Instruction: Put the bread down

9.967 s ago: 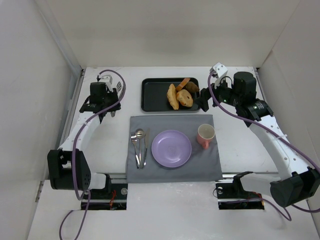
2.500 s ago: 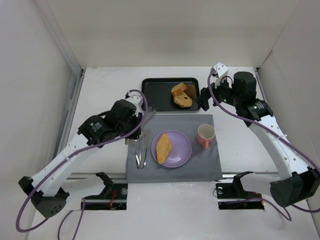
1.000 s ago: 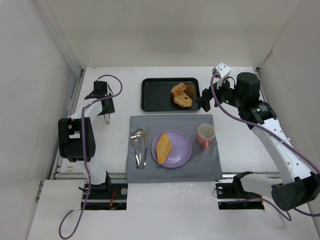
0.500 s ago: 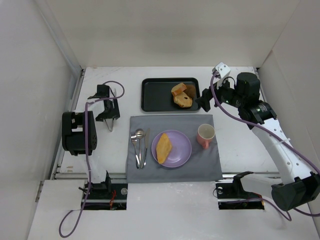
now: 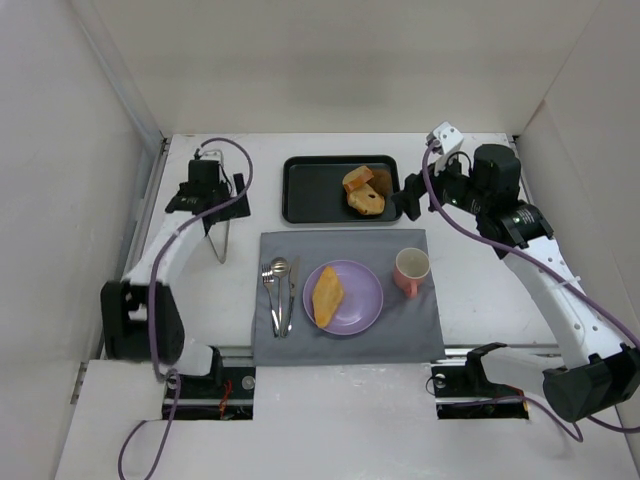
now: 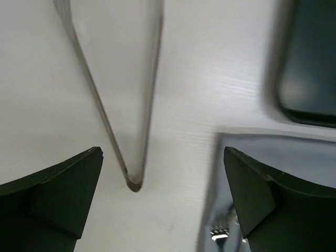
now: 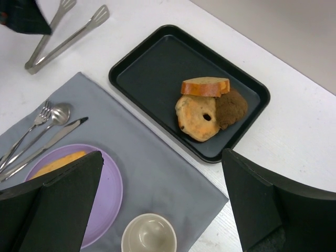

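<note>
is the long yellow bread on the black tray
No, the bread lies on the purple plate, apart from the black tray.

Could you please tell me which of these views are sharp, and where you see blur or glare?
Left wrist view: soft throughout, with the tongs and the tray edge blurred, and the fork gleaming pale. Right wrist view: crisp across the tray and cutlery. Top external view: evenly lit with faint shadows, and the bread shows clearly on the plate.

Four bread pieces [image 5: 326,296], one plate [image 5: 366,290], one cup [image 5: 411,270].
</note>
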Motion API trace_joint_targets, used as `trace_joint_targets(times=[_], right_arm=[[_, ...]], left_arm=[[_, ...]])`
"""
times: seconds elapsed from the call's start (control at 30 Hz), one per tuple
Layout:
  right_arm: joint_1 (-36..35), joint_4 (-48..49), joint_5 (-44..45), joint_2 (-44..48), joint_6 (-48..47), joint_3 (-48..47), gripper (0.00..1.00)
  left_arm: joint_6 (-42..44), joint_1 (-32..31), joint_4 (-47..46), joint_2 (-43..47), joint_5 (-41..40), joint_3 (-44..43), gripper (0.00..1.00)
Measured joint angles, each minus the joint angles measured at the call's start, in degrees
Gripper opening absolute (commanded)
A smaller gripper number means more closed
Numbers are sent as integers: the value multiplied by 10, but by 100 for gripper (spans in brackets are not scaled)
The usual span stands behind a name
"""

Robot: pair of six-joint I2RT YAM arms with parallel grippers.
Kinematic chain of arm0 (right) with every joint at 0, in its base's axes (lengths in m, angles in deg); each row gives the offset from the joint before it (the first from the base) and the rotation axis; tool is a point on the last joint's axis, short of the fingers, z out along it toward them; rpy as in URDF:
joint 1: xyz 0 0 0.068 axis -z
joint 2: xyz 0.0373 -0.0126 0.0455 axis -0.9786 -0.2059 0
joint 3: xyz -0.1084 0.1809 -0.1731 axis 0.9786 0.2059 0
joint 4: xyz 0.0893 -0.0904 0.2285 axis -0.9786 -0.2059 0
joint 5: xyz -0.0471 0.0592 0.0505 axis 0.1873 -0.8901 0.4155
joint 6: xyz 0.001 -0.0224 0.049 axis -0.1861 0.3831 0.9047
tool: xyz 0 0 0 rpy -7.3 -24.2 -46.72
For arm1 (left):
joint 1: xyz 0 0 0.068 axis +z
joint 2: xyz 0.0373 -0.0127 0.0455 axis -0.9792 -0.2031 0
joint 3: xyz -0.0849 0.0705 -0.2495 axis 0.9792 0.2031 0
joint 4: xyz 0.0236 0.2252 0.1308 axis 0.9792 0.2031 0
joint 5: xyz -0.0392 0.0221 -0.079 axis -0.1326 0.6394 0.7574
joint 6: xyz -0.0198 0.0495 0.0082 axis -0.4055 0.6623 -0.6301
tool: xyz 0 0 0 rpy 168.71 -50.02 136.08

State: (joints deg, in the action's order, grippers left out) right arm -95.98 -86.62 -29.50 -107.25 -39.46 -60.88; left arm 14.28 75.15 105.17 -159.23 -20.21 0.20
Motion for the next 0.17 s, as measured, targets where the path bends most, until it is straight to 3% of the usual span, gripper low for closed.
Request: trace_joint_targets(times=[0.17], right_arm=[[0,28,61,3,32,5,100]], left_arm=[[2,-66,-68,189,17,51,100]])
